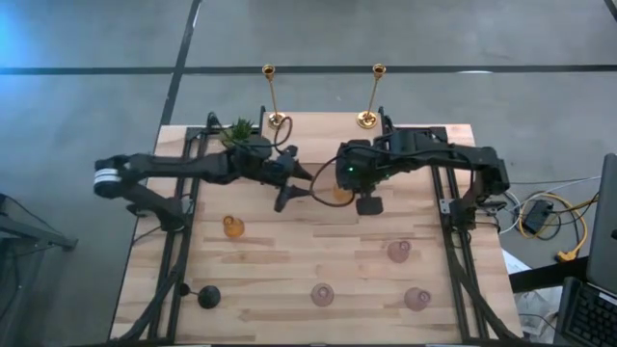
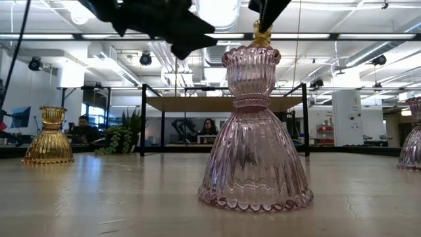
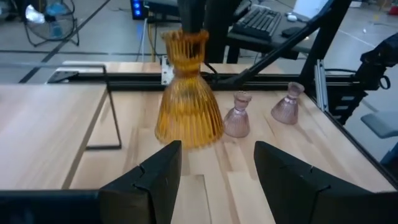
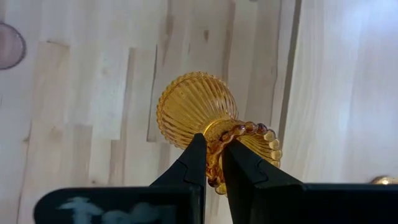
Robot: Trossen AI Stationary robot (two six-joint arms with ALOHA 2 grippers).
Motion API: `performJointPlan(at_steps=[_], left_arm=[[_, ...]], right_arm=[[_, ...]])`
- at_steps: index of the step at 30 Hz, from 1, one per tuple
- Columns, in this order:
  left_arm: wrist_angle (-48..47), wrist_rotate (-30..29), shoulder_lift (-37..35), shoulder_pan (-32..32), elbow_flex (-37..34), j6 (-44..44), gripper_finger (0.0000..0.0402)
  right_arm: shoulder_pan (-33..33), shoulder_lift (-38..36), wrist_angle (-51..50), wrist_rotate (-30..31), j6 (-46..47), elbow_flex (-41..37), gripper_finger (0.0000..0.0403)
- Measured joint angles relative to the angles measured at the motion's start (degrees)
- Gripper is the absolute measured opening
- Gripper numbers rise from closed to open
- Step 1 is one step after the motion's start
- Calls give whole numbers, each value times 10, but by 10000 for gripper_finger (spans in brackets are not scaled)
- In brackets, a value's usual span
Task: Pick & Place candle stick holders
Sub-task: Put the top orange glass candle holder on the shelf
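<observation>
From above, both arms meet near the middle of the worktop (image 1: 289, 241). The right end effector (image 1: 342, 188) sits over an amber glass holder (image 1: 339, 194), mostly hidden there under the dark arm. The right wrist view shows the grasp that the overhead hides: the two fingers are pinched on the beaded rim of that amber holder (image 4: 214, 121), its ribbed body hanging below them over the wood. The left wrist view shows the same holder (image 3: 186, 93) from the side, at centre frame, with a dark finger on its top, and the left end effector (image 3: 217, 168) spread open just short of it, holding nothing.

The overhead takes in the others: a second amber holder (image 1: 232, 226) left of centre, a black stemmed holder (image 1: 208, 296) at lower left, three pink glass holders (image 1: 322, 294) (image 1: 399, 251) (image 1: 417, 299) across the lower right, two tall brass sticks (image 1: 272, 96) (image 1: 373, 96) at the top edge, and a green potted plant (image 1: 239, 133) at the upper left. The low view puts one pink holder (image 2: 253, 131) large at centre.
</observation>
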Motion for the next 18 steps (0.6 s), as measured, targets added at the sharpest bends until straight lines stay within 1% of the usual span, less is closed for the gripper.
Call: performJointPlan(at_steps=[11, 18], left_arm=[[1, 3, 96, -1, 96, 21, 206], [0, 30, 146, -2, 139, 18, 206]], right_arm=[[0, -2, 0, -6, 2, -1, 23], [0, -2, 1, -5, 0, -1, 23]])
